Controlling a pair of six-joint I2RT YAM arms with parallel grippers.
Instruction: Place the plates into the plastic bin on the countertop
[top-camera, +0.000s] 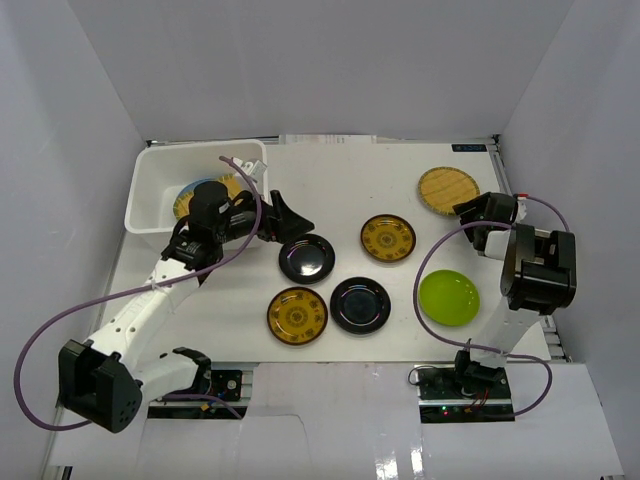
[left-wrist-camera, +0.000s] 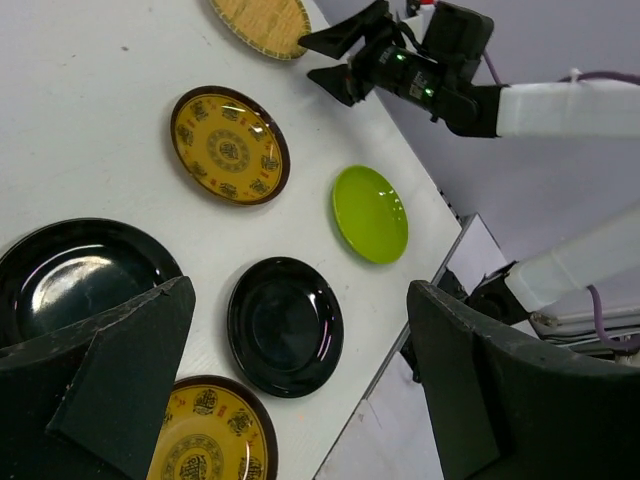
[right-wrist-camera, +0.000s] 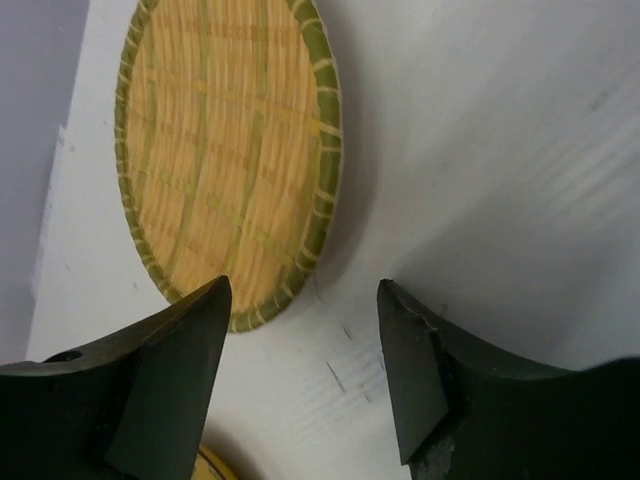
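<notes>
Tan woven round tray (right-wrist-camera: 230, 160) lies flat on white tabletop (top-camera: 340, 170), far right, well apart from white plastic bin (top-camera: 150, 185). Right claw (right-wrist-camera: 300, 300) spread, empty, tray rim beside 1 finger. Rec.: straddle rim, pinch firmly before lifting. Left claw (top-camera: 290, 222) spread, empty.

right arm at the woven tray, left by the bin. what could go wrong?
1. The woven tray lies flat, only its rim between the open jaws of the right gripper; closing could slip off or shove it off the countertop.
2. The left gripper hangs open beside the plastic bin; a carry there might clash with it.
</notes>
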